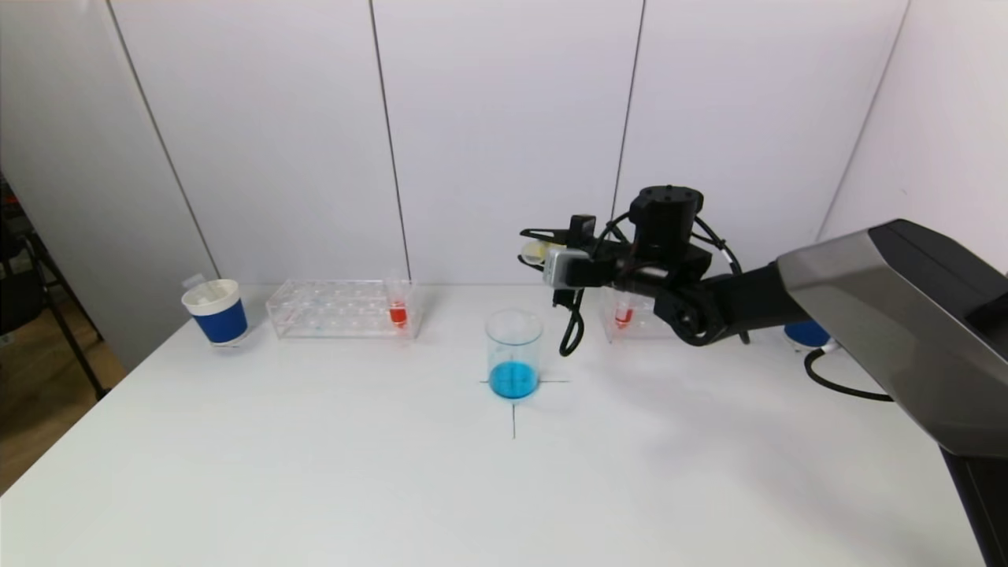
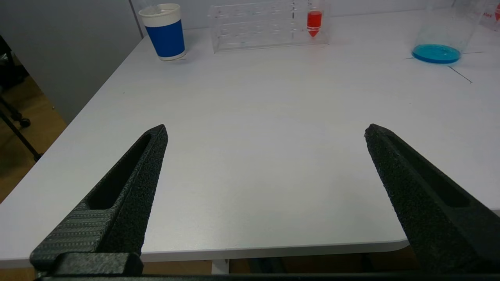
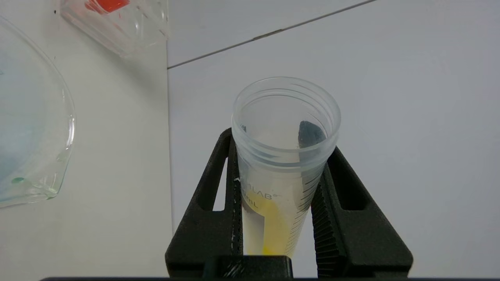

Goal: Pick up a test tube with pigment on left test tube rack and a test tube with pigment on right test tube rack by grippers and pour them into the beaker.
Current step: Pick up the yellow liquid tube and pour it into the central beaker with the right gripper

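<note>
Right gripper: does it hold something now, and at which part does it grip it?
Yes. The right gripper holds a test tube with yellow pigment, clamped on its upper body just below the open threaded mouth. The left gripper is open and empty.

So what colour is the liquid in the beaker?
Blue liquid in the beaker; head view shows it best.

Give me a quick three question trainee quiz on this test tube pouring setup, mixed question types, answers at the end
1. True or false: the right gripper is shut on a test tube with yellow pigment.
2. What colour is the liquid in the beaker?
3. The left gripper is: A) open, holding nothing; B) shut on a red tube; C) inside the blue cup.

Key: 1 true; 2 blue; 3 A.
</note>
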`<state>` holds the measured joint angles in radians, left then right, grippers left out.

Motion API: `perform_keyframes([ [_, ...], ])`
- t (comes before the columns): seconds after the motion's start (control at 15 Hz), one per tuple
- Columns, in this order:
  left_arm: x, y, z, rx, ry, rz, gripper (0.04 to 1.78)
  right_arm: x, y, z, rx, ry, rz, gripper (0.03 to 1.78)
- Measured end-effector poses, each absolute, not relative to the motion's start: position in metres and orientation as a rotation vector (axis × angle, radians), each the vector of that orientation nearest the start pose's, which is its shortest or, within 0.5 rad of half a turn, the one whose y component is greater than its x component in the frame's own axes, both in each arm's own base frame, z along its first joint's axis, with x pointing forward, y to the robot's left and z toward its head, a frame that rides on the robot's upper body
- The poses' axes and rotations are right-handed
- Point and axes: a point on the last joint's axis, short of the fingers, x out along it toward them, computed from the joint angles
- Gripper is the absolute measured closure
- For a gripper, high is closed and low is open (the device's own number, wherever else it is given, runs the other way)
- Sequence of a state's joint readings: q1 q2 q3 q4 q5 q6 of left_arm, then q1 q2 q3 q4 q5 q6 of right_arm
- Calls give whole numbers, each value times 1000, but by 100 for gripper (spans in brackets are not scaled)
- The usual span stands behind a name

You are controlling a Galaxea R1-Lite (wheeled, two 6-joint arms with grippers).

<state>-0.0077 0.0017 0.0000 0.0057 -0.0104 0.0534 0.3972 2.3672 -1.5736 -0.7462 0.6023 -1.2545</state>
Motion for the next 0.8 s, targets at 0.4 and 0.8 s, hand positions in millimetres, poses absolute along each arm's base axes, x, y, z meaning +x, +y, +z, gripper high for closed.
perform_keyframes([
  [0.4, -23, 0, 75, 53, 7, -18, 6, 437, 202, 126, -1193, -617, 887, 126],
  [0.8, -23, 0, 75, 53, 7, -18, 6, 429, 203, 116, -1223, -644, 887, 126],
])
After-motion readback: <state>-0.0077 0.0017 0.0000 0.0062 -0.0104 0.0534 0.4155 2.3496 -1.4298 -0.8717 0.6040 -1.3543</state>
